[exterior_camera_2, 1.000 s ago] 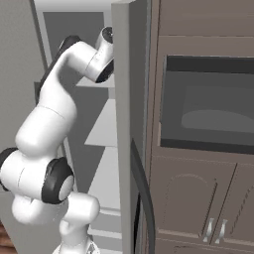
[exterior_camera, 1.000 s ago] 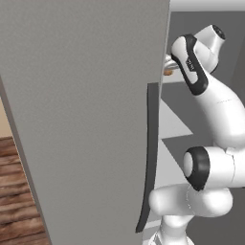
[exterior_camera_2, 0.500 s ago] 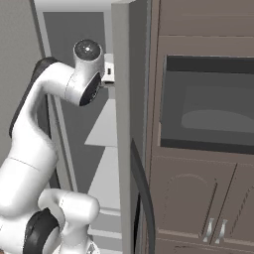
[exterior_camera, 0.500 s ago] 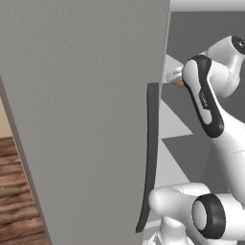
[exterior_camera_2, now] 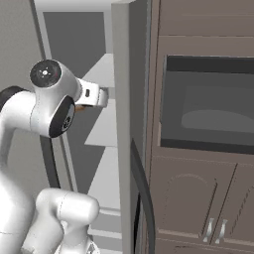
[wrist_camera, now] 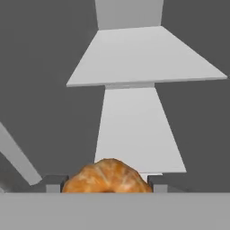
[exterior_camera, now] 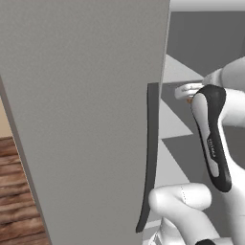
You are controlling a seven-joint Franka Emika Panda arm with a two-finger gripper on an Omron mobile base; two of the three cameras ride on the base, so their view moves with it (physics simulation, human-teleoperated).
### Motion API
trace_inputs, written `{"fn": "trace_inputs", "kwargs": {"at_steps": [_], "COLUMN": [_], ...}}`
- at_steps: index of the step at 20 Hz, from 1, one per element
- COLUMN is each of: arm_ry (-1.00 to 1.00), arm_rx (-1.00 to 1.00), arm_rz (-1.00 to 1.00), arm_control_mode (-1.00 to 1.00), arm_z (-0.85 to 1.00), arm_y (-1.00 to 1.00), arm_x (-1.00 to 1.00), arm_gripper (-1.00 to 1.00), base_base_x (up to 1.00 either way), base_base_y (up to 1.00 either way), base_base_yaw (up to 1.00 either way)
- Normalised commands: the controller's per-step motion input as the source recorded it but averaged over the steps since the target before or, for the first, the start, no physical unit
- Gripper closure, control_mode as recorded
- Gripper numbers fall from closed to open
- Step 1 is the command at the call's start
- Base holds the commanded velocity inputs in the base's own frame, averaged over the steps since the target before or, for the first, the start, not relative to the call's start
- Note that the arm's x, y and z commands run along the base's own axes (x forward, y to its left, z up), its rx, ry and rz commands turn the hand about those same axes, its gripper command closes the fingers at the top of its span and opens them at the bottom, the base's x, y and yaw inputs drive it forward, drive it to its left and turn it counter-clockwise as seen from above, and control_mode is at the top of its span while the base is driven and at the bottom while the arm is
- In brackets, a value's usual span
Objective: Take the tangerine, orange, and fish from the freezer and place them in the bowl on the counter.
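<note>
An orange-coloured, lumpy-skinned fruit (wrist_camera: 108, 176) sits between my gripper's (wrist_camera: 107, 185) two finger tips, which press on both its sides; I cannot tell whether it is the tangerine or the orange. In the base views a sliver of the fruit (exterior_camera: 191, 100) (exterior_camera_2: 79, 107) shows under the hand (exterior_camera: 187, 90) inside the open freezer. The freezer's grey door (exterior_camera: 86, 119) with its dark bar handle (exterior_camera: 150, 153) stands open at the left. White shelves (wrist_camera: 143, 56) lie ahead of the hand. The fish, bowl and counter are out of view.
The freezer's other door edge (exterior_camera_2: 129, 124) with a curved dark handle (exterior_camera_2: 141, 193) stands right of the arm. Beyond it is a built-in oven (exterior_camera_2: 208, 109) in brown wood cabinets (exterior_camera_2: 198, 208). Wooden floor (exterior_camera: 19, 196) shows at lower left.
The arm has folded, its elbow swinging toward the cameras. The hand has come down and toward the freezer's right side, with the orange fruit still at it.
</note>
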Motion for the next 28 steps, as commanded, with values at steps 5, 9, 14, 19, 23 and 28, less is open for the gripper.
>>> {"fn": "trace_inputs", "kwargs": {"at_steps": [5, 9, 14, 19, 23, 28], "arm_ry": [0.03, 0.04, 0.09, 0.09, 0.05, 0.00], "arm_rx": [-0.01, -0.11, -0.10, -0.08, -0.01, 0.00], "arm_rz": [0.00, 0.00, 0.00, 0.00, 0.00, 0.00], "arm_control_mode": [-1.00, -1.00, -1.00, -1.00, -1.00, 1.00], "arm_z": [0.00, -0.04, 0.00, 0.00, 0.00, -0.03], "arm_y": [0.02, 0.11, 0.16, 0.10, 0.04, 0.00], "arm_x": [-0.99, -0.99, -0.73, -0.38, -0.13, -0.09], "arm_gripper": [1.00, 1.00, 1.00, 1.00, 1.00, 1.00], "base_base_x": [0.00, 0.00, 0.00, 0.00, 0.00, -0.36], "base_base_y": [0.00, 0.00, 0.00, 0.00, 0.00, 0.08], "base_base_yaw": [0.00, 0.00, 0.00, 0.00, 0.00, 0.00]}}
